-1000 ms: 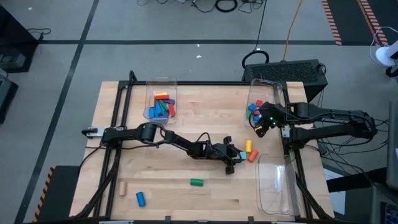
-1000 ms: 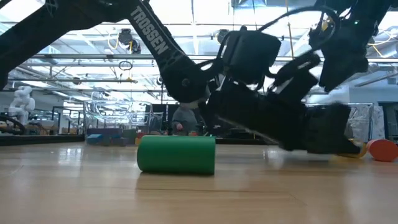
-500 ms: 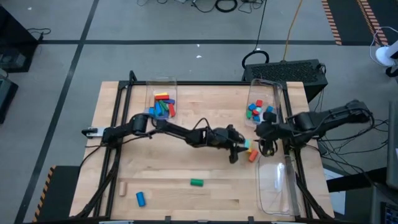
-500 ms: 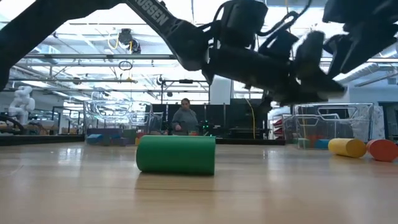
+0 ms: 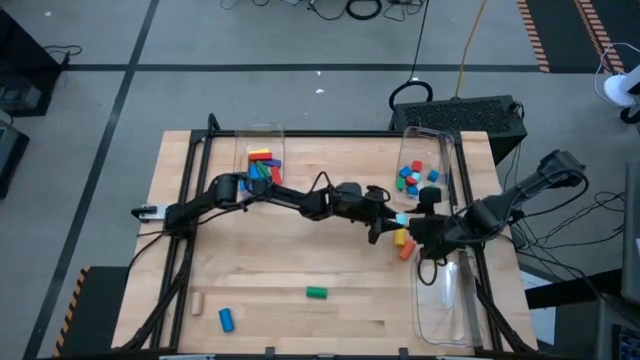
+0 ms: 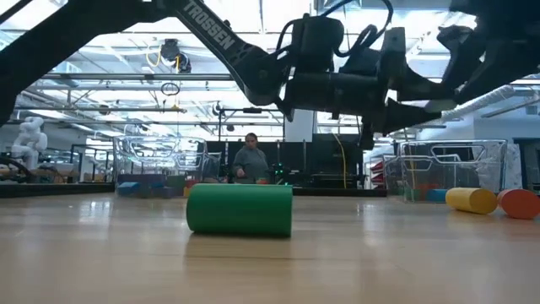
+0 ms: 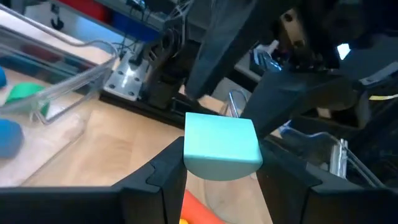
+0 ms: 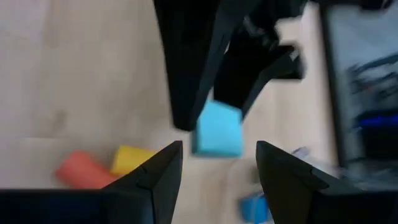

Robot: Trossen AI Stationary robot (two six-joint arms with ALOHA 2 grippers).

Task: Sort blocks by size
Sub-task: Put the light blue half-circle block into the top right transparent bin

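One light-blue wooden block (image 7: 222, 146), flat on top and rounded below, is being carried clear of the desk (image 5: 300, 260) in the left gripper (image 5: 397, 217), jaws part-open and clamped on its two sides. It is hanging near the desk's right side, just short of the clear plastic bin holding small red and blue blocks (image 5: 425, 165). Right gripper (image 5: 418, 234) is hovering close by with jaws apart and nothing between them, looking straight at the held block; a yellow cylinder (image 5: 400, 237) and an orange cylinder (image 5: 407, 250) are lying on the desk under it.

Step in hand, I'd say: handover of the light-blue block to the right gripper. Next move calls for closing the right gripper on the block, then releasing the left. The two arms are meeting to pass the block between them.

Left over: green cylinder (image 5: 316, 293), blue cylinder (image 5: 226, 319), plain wood piece (image 5: 198, 300) near the front edge. Second bin with longer coloured blocks (image 5: 262, 165) at the back, an unfilled clear bin (image 5: 445, 300) at front right.
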